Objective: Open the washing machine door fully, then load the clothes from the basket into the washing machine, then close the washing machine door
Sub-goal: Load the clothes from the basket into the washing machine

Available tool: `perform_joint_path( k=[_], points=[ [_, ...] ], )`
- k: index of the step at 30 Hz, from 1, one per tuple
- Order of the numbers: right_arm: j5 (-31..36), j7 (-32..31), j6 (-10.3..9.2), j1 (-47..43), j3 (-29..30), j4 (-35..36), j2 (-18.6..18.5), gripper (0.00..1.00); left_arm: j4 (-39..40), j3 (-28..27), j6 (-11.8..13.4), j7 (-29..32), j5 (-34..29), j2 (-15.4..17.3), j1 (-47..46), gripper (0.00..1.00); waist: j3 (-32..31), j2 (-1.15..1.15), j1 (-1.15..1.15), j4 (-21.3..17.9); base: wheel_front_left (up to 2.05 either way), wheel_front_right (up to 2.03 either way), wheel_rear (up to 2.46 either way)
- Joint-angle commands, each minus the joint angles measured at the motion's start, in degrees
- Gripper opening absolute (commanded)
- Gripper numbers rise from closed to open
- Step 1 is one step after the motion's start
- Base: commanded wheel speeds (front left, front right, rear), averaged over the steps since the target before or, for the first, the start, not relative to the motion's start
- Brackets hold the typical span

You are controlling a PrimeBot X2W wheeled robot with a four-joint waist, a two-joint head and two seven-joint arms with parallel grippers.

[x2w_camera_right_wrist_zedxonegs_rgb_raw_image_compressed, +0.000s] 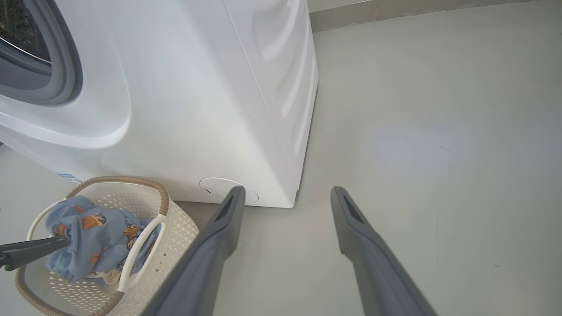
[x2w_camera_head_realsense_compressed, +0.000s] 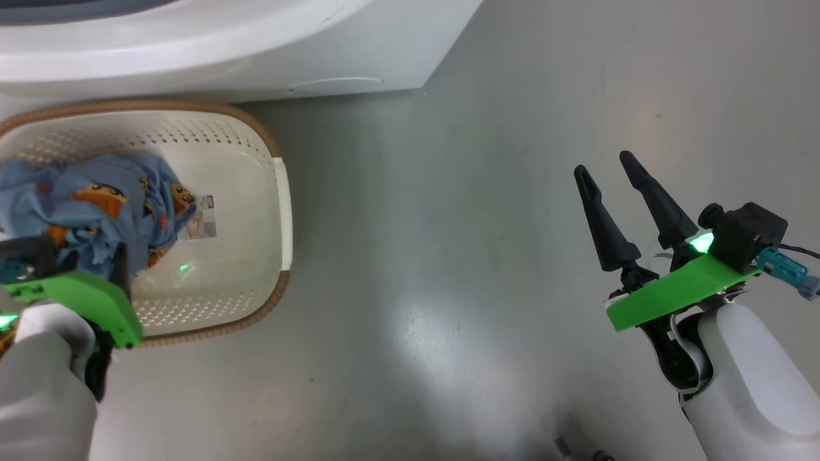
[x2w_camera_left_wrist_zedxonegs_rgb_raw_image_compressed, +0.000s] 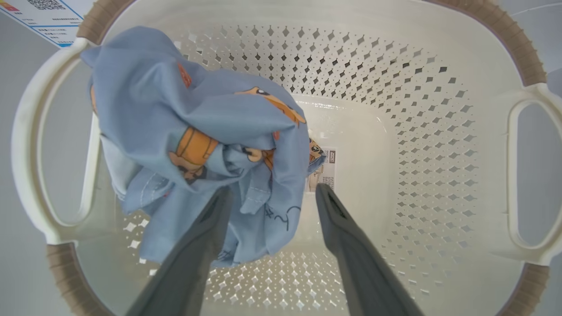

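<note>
Left pincer [x2w_camera_left_wrist_zedxonegs_rgb_raw_image_compressed: 274,191] gapes around the light blue cartoon-print clothes [x2w_camera_left_wrist_zedxonegs_rgb_raw_image_compressed: 197,131] in the cream perforated basket [x2w_camera_left_wrist_zedxonegs_rgb_raw_image_compressed: 439,131], ready to pinch; my right pincer [x2w_camera_head_realsense_compressed: 603,162] idles open, far right.

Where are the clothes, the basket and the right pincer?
the clothes [x2w_camera_left_wrist_zedxonegs_rgb_raw_image_compressed: 197,118]: left wrist view, on the blue fabric's upper fold.
the basket [x2w_camera_head_realsense_compressed: 286,211]: head view, on its white side handle.
the right pincer [x2w_camera_head_realsense_compressed: 602,162]: head view, midway between its fingertips.
</note>
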State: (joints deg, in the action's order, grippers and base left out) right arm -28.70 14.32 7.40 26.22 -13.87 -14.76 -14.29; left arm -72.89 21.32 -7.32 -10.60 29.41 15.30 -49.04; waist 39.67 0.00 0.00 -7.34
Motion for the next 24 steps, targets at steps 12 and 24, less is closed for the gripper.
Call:
perform_joint_path(
  k=[12, 24],
  points=[
    [1.0, 0.7, 0.09, 1.6, -2.0, 1.9, 0.6, 1.0, -0.9, -2.6, 0.5, 1.2, 2.7, 5.3, -4.6, 1.0, 5.1, 0.0, 0.0, -2.0, 0.0, 0.0, 0.0],
    [1.3, 0.7, 0.09, 1.7, -2.7, 2.5, -0.2, 1.0, -1.0, -2.5, 2.3, 2.6, 3.3, 6.9, -6.1, 0.37, 6.8, 0.0, 0.0, -2.7, 0.0, 0.0, 0.0]
  ],
)
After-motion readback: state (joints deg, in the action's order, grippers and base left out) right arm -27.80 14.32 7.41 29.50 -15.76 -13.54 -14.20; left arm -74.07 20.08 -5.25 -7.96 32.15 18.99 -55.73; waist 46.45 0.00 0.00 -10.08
